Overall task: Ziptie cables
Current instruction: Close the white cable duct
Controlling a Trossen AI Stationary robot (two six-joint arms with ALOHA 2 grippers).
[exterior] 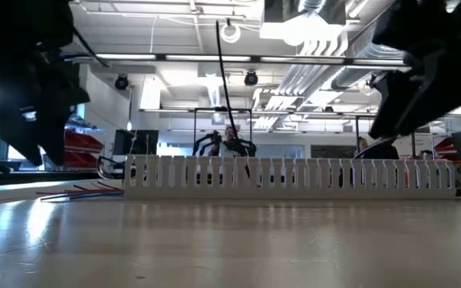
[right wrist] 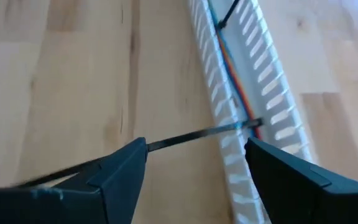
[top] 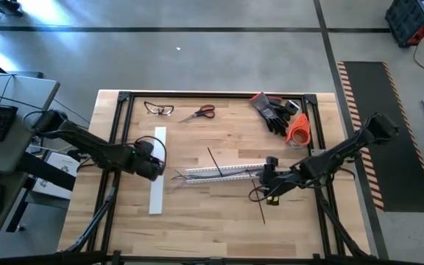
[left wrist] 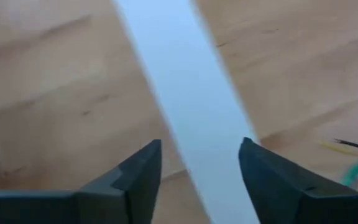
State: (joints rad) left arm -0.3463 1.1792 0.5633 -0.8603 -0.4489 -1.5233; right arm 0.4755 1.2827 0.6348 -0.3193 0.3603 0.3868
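A white slotted channel (top: 223, 174) lies across the table's middle. The cables (right wrist: 232, 81) run along inside it, and their loose ends (exterior: 86, 190) stick out at its left end. One ziptie (exterior: 226, 88) stands up from the channel. Another ziptie (right wrist: 185, 138) leaves the channel near its right end and passes under one finger of my right gripper (right wrist: 196, 146), which is open just above that end. I cannot tell whether that finger touches it. My left gripper (left wrist: 201, 149) hovers open over a flat white strip (left wrist: 185, 93) lying left of the channel.
Safety glasses (top: 159, 109), scissors (top: 199, 113), black gloves (top: 274, 112) and an orange tape roll (top: 298, 129) lie along the far edge. A third dark ziptie (top: 260, 207) lies near the right arm. A black frame (top: 124, 99) rims the wooden table.
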